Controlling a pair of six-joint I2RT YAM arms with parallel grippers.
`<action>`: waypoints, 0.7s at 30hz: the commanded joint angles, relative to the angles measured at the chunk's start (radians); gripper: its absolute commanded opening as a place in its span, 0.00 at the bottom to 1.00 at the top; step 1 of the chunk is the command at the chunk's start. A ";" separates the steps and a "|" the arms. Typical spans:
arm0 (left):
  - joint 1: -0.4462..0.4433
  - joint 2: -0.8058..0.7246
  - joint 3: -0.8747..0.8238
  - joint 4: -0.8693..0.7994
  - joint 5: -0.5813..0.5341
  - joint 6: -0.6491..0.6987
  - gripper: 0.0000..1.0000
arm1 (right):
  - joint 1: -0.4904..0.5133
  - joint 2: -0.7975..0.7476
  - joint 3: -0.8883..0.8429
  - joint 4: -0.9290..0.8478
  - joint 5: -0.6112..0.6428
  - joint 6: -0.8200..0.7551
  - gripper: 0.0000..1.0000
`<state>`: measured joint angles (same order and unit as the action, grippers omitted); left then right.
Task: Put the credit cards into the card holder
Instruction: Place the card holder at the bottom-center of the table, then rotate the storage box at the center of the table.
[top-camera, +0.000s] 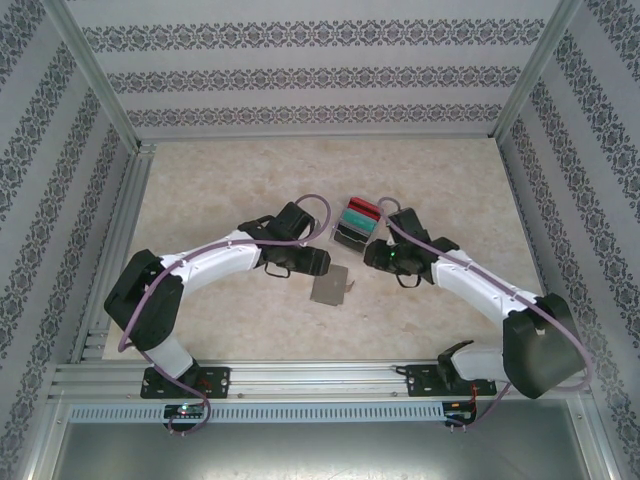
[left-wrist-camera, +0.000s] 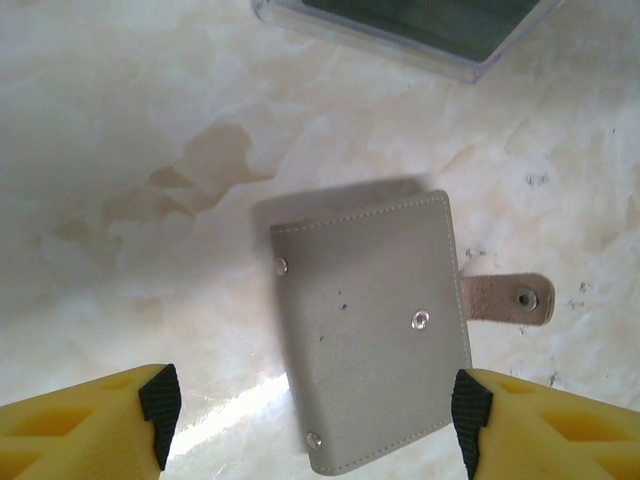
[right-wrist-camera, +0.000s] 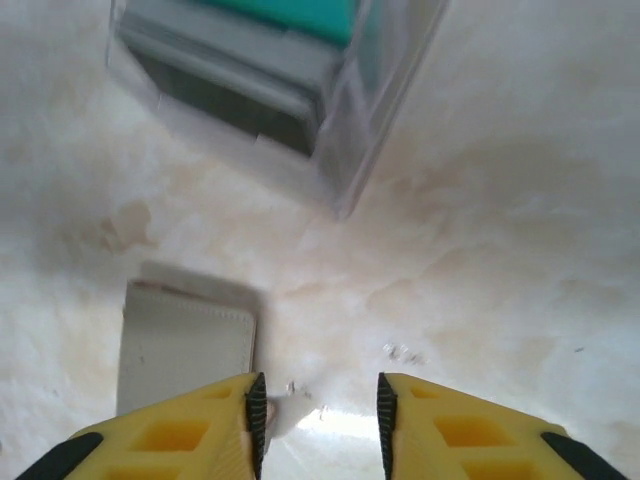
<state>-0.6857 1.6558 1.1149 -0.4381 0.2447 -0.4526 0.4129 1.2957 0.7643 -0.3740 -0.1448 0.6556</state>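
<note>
- Right now the holder (left-wrist-camera: 370, 330) lies closed on the table (left-wrist-camera: 120, 120), directly under my left claw (left-wrist-camera: 312, 415). It sits between the two spread fingers, and neither black pad (left-wrist-camera: 160, 400) touches it.
- My left claw is spread wide and grips nothing.
- My right claw (right-wrist-camera: 320, 415) is parted more narrowly and has only bare table between its fingers. From there the holder is off to the left, just beside the left finger.
- So my left arm is the nearer one to the holder. Its long axis runs roughly away from my left wrist, skewed a little, and my fingers straddle its long sides.
- The strap (left-wrist-camera: 500, 298) sticks out sideways towards my right finger, unfastened. I judge that edge to be the one that opens.
- The cards (top-camera: 360, 214) stand in a clear box (right-wrist-camera: 350, 150) farther out on the table, well apart from the holder. They are straight ahead of my right claw, so that arm is the better placed for them.
- The holder is matte grey, looks like soft leather, and is stitched along the edge. It is a flat rectangle with rounded corners and small metal snaps (left-wrist-camera: 421, 320).
- The strap is a paler, suede-like tab with a snap of its own.
- The cards are thin and stiff, with red, teal and dark edges showing, packed on edge.
- The box walls are glossy and see-through.
- The table is a pale, marbled, slightly shiny surface, so I expect a flat holder to slide rather than lift.
</note>
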 joint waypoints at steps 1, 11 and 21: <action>0.011 0.023 0.043 0.033 -0.013 -0.035 0.77 | -0.079 -0.003 0.078 -0.010 -0.027 -0.065 0.50; 0.034 0.055 0.038 0.204 0.024 -0.182 0.99 | -0.270 0.438 0.518 -0.105 -0.279 -0.217 0.67; 0.042 0.026 -0.026 0.266 0.048 -0.235 0.99 | -0.269 0.693 0.728 -0.165 -0.357 -0.268 0.70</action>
<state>-0.6590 1.7042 1.1046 -0.2081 0.2836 -0.6598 0.1402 1.9697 1.4483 -0.4839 -0.4644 0.4320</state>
